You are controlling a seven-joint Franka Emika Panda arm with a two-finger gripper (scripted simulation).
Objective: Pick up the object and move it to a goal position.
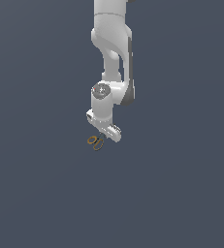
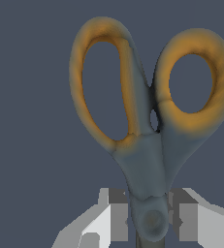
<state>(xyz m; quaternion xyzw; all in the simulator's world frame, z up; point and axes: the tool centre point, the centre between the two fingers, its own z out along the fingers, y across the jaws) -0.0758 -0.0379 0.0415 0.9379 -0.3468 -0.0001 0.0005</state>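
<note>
1. Fingers [image 2: 116, 220] of my gripper [image 2: 151, 223] stand on either side of the scissors [image 2: 147, 160] at the pivot, pads touching or nearly so. I judge them pinching it, though I cannot tell how firmly.
2. Scissors' long axis runs straight away from my palm, crosswise to my closing line; the orange rings [image 2: 104, 82] lie furthest out.
3. In the exterior view the scissors [image 1: 96, 141] show just below my gripper [image 1: 105, 131], rings poking toward that view's left.
4. Blades are hidden beneath me. Whether the scissors rest on the grey floor [image 1: 36, 193] or hang clear, I cannot tell. No goal marker shows.
</note>
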